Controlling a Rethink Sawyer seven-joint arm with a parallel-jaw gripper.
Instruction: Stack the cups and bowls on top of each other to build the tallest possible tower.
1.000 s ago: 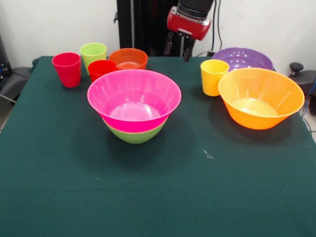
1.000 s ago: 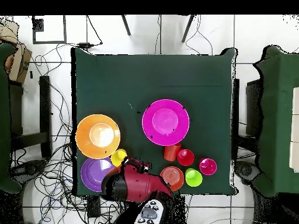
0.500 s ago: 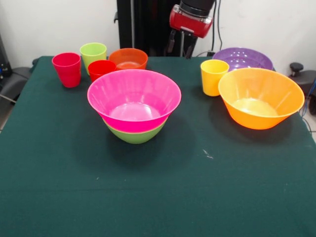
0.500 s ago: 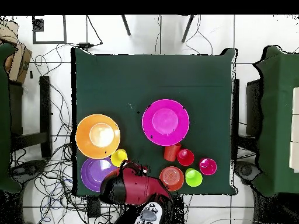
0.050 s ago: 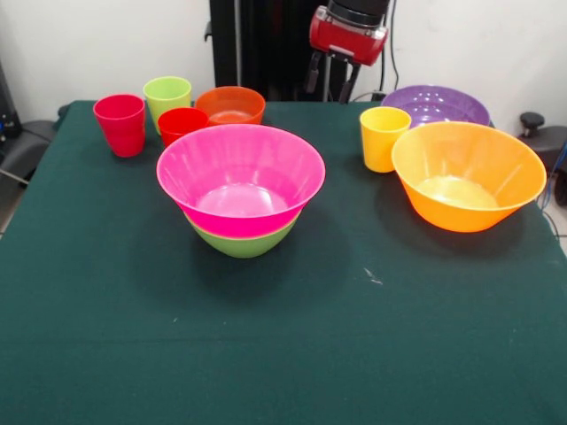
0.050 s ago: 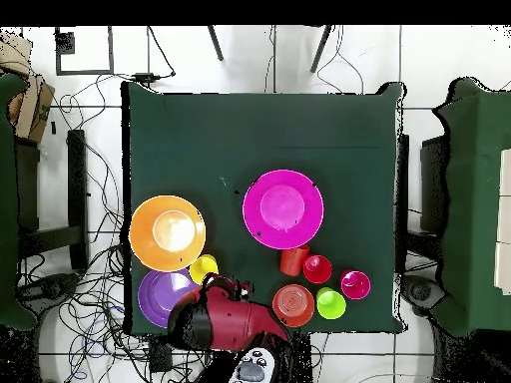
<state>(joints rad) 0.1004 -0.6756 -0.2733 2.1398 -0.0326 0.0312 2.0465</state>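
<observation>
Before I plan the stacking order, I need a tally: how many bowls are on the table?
5. Pink bowl nested in the green bowl mid-table; orange-yellow bowl at the front view's right; purple bowl behind it; small orange-red bowl among the cups. None seems hidden.

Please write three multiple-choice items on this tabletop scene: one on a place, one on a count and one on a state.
1. In the front view, which bowl stands directly behind the yellow cup?
A. the purple bowl
B. the pink bowl
C. the green bowl

2. How many bowls show in the front view?
A. three
B. five
C. seven

3. How does the pink bowl sit?
A. upside down on the table
B. on its side
C. upright, nested in the green bowl

Answers:
1 A: the purple rim shows just behind the cup.
2 B: pink, green, purple, the orange-yellow bowl and the orange-red bowl.
3 C: green shows beneath its upward-facing opening.
</observation>
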